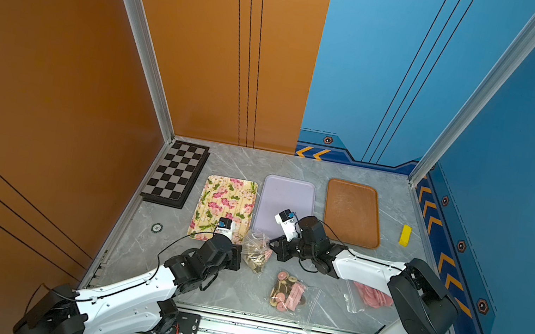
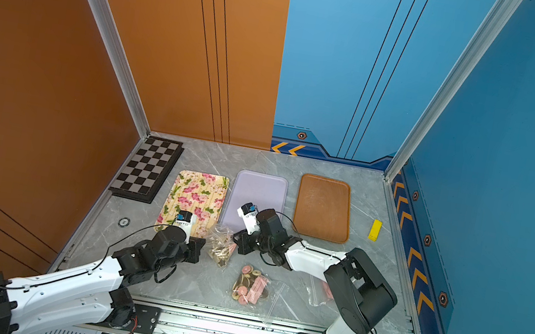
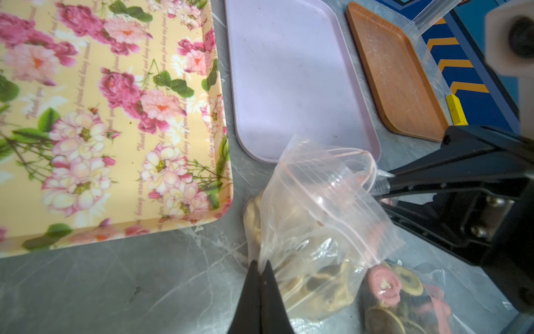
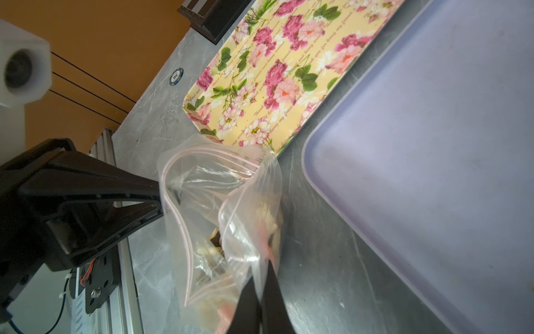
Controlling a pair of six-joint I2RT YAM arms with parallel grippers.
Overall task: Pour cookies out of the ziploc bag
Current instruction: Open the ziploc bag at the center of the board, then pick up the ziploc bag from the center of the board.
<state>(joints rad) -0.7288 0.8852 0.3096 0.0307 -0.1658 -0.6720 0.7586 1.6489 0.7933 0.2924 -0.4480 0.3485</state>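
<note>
A clear ziploc bag (image 1: 255, 251) (image 2: 220, 244) stands on the grey table between my two grippers, its pink-lined mouth gaping open. Tan and dark brown cookies (image 3: 318, 286) (image 4: 216, 240) lie in its lower part. My left gripper (image 1: 240, 258) (image 3: 260, 264) is shut on one side of the plastic. From the opposite side, my right gripper (image 1: 272, 247) (image 4: 261, 266) is shut on the film just below the zip. In the left wrist view the right gripper (image 3: 384, 185) pinches the bag's rim; in the right wrist view the left gripper (image 4: 160, 196) does the same.
Behind the bag lie a floral tray (image 1: 224, 205), a lilac tray (image 1: 286, 197) and a brown tray (image 1: 352, 212). A second bag of round cookies (image 1: 288, 292) and a third with pink discs (image 1: 371, 296) lie nearer the front. Chessboard (image 1: 175, 174), yellow block (image 1: 405, 235), poker chip (image 1: 156, 228).
</note>
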